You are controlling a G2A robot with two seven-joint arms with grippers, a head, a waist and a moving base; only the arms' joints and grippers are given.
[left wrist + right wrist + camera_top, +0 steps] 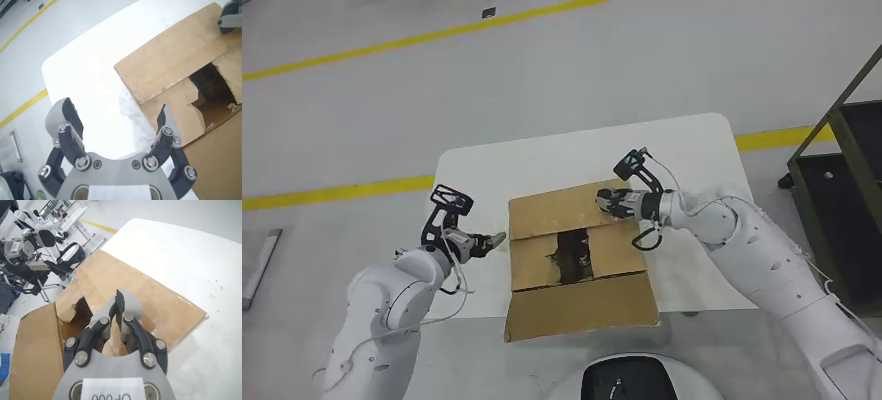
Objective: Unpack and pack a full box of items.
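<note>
A brown cardboard box (572,215) sits mid-table, its top flaps mostly down. A ragged torn hole (572,255) gapes in the middle, dark inside, with something green (198,86) just visible in it. The near flap (582,305) hangs out toward me. My left gripper (487,242) stands open over the bare table just left of the box (160,62), nothing between its fingers (72,113). My right gripper (604,203) hovers over the far flap (151,291) near its right end, pads pressed together and empty; the hole (79,311) lies nearer to me.
The white table (492,170) has free room left of the box and behind it. Scraps of clear tape (126,106) lie at the box's left corner. A dark metal rack (842,170) stands off the table's right side.
</note>
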